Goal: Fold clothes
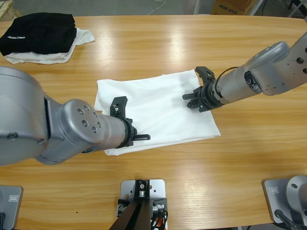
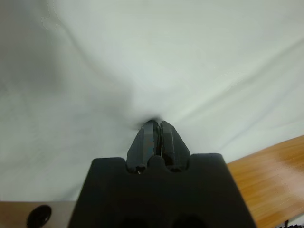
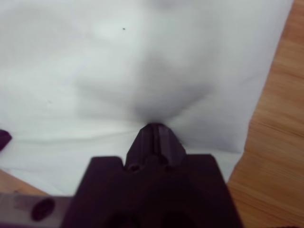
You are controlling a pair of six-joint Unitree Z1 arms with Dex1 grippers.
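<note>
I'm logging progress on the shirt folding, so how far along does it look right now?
Partly done: the white T-shirt already lies as a folded rectangle with no sleeves showing. In hand: the left gripper and right gripper both press closed jaws into the cloth. Left: any further fold, then letting go. The black garment sits apart on a white garment.

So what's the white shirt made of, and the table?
The shirt looks like soft matte cloth, maybe cotton: it puckers into creases at both end effectors. The table looks like varnished wood: streaky grain with a light sheen.
</note>
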